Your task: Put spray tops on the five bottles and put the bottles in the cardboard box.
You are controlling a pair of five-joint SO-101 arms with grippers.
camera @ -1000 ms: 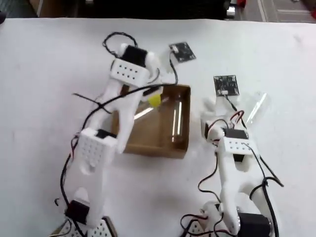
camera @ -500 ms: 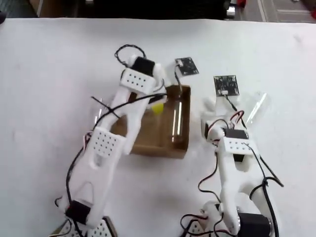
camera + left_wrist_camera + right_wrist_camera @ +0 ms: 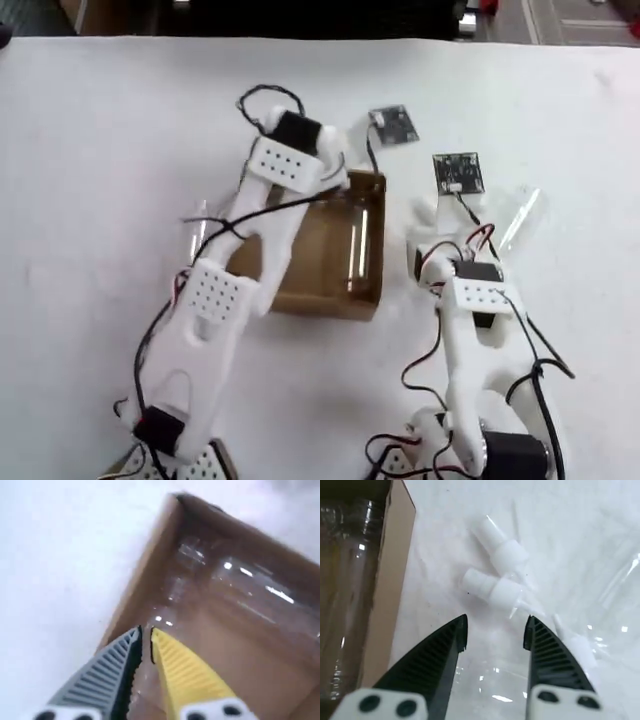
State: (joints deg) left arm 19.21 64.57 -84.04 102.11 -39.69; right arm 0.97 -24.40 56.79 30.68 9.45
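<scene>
The cardboard box [image 3: 372, 290] sits mid-table with clear bottles [image 3: 356, 250] lying inside. My left gripper [image 3: 146, 639], one finger grey and one yellow, is shut with nothing in it, just above the box's wall [image 3: 145, 580] and the clear bottles [image 3: 235, 595]. My right gripper [image 3: 496, 625] is open and hangs over the table beside the box [image 3: 390, 580]. Two white spray tops [image 3: 502, 550] [image 3: 492, 587] lie just beyond its black fingertips. A clear bottle [image 3: 620, 580] lies on the table farther out.
The left arm [image 3: 215, 300] stretches diagonally over the box's near left part. The right arm [image 3: 470, 295] stands to the box's right. The arms' wrist cameras, two small circuit boards [image 3: 393, 125] [image 3: 458, 172] on cables, are held above the table. A clear bottle [image 3: 520, 215] lies at the right.
The left arm has swung to the right and farther out over the box; its yellow finger has gone out of sight under the wrist. The right arm has not moved.
</scene>
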